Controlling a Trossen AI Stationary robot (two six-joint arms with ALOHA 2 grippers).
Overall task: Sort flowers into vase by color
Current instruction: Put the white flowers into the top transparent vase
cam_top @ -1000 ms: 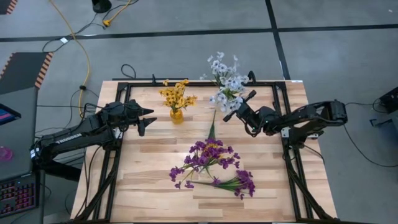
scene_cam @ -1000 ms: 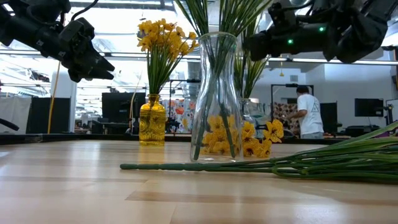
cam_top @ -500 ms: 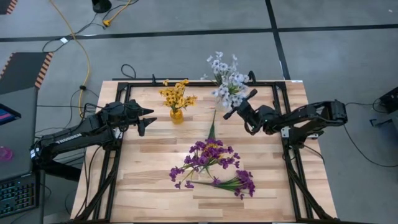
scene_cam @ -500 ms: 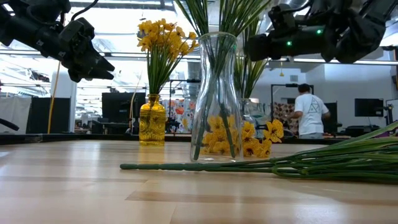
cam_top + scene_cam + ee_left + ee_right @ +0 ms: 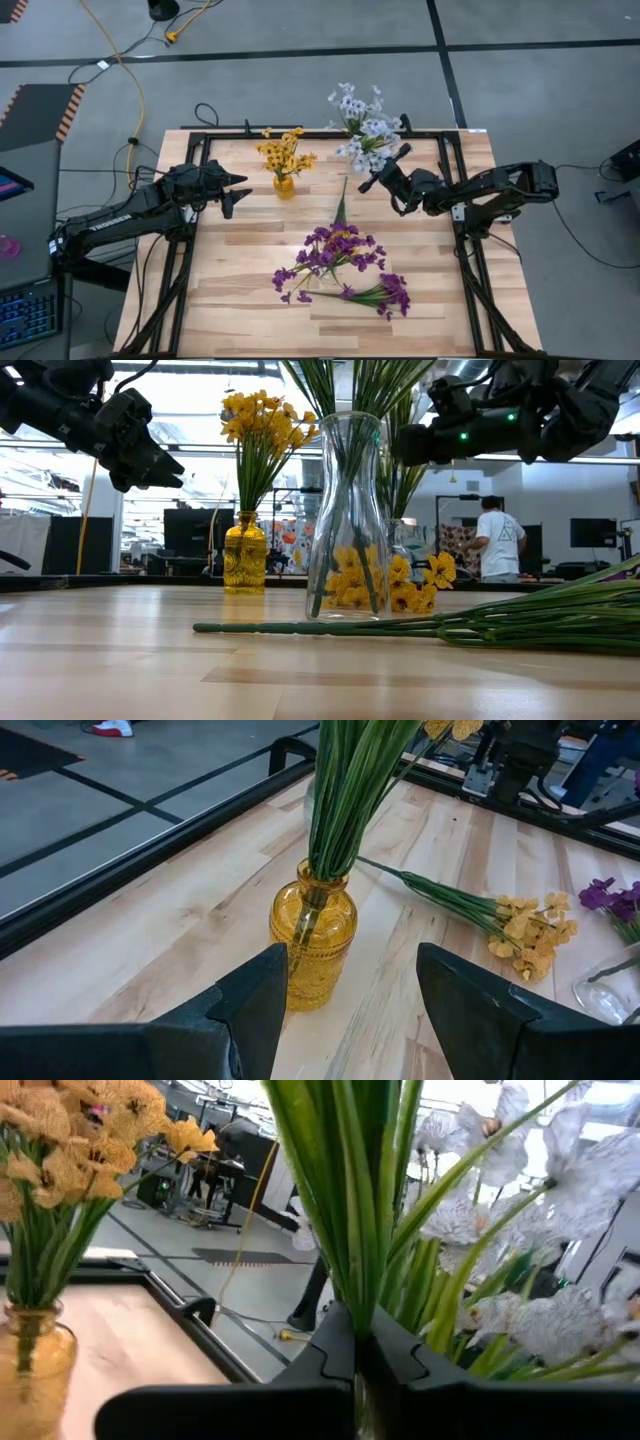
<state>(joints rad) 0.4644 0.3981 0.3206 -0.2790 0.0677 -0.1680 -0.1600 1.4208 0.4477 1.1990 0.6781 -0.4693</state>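
The task looks more than half done. The yellow flowers (image 5: 283,153) already stand in the amber glass vase (image 5: 284,186) at the back of the wooden table (image 5: 240,300), and the white-blue flowers (image 5: 362,128) stand in a clear vase near the far right edge, although this vase is mostly hidden from above by its own blossoms and by the arm. The right gripper (image 5: 383,176) is at these stems; in the right wrist view its fingers (image 5: 330,1350) are pressed together around the green stalks, so it seems not to have let go of the bunch yet. One purple sprig lies flat in the middle of the table, nearer the front edge, and it is not sorted yet. One loose yellow sprig (image 5: 530,925) also lies on the wood beside the amber vase. A second clear glass vase (image 5: 348,525) stands near the middle with the other purple flowers in it. The left gripper (image 5: 228,192) hovers with its fingers (image 5: 262,1000) apart, just beside the amber vase, holding nothing. The long stems lying across the table could get in the way of a low approach. A person (image 5: 497,540) stands far in the room behind.
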